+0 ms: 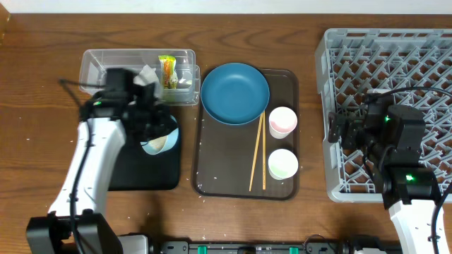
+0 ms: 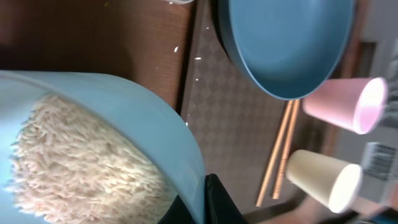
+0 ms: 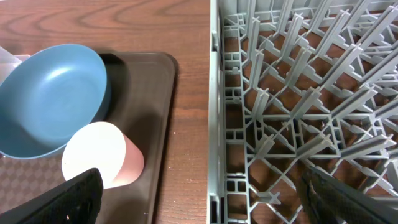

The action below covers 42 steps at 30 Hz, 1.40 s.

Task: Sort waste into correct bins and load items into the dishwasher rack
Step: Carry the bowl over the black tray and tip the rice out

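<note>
The rack (image 1: 409,63), right of the brown tray (image 1: 226,162), holds nothing, so loading looks not yet begun. The black tray (image 1: 152,173) lies just left of the brown tray, and the tub (image 1: 95,63) sits beyond the brown tray's far-left corner.

All but one of the dishes wait on the brown tray. The bowl (image 1: 234,93) is at its far end, two cups (image 1: 282,121) (image 1: 282,164) are along its right side, and the chopsticks (image 1: 257,156) lie lengthwise down its middle.

A light-blue cup is held tilted left of the brown tray, over the black tray. The left gripper (image 1: 152,125) is clamped on its rim, and the rice (image 2: 81,162) is heaped inside. I judge the tipping-out to be the step in hand. Whether any rice is in the black tray already, I cannot tell.

The wrapper (image 1: 168,72) and tissue (image 1: 147,74) lie in the tub, so that sorting seems done. A few stray grains (image 2: 176,48) dot the table by the brown tray's left edge.

The right gripper (image 1: 339,134) hangs right of the brown tray, over the rack's left wall, with its jaws spread wide and empty.

The table (image 1: 42,85) is dark wood with a plain grain. Of the room, only a pale band (image 1: 212,5) shows past the table's far edge.
</note>
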Each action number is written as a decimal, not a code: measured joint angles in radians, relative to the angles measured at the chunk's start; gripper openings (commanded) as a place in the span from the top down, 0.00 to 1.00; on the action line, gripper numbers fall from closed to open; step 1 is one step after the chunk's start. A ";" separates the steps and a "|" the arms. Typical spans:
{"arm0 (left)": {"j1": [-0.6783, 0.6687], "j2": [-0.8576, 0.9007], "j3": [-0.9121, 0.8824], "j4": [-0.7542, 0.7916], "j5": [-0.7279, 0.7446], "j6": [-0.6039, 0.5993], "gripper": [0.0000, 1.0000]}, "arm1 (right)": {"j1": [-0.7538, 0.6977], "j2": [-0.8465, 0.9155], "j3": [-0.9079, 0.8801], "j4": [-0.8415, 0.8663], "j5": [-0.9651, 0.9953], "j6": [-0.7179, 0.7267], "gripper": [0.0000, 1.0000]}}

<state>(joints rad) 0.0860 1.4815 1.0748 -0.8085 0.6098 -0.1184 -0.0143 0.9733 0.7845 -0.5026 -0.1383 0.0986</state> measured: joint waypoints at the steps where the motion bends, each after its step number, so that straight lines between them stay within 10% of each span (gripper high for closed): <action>1: 0.038 0.002 -0.020 0.007 0.045 0.014 0.94 | 0.000 0.000 0.000 0.000 0.000 0.000 0.02; 22: 0.479 0.080 -0.243 0.122 0.851 0.228 0.94 | 0.000 0.000 0.000 0.000 0.000 0.000 0.02; 42: 0.525 0.114 -0.248 0.214 0.862 0.084 0.94 | 0.000 0.000 0.000 -0.005 0.000 0.000 0.02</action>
<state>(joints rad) 0.6109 1.5951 0.8265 -0.5949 1.4719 -0.0349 -0.0143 0.9733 0.7845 -0.5079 -0.1383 0.0986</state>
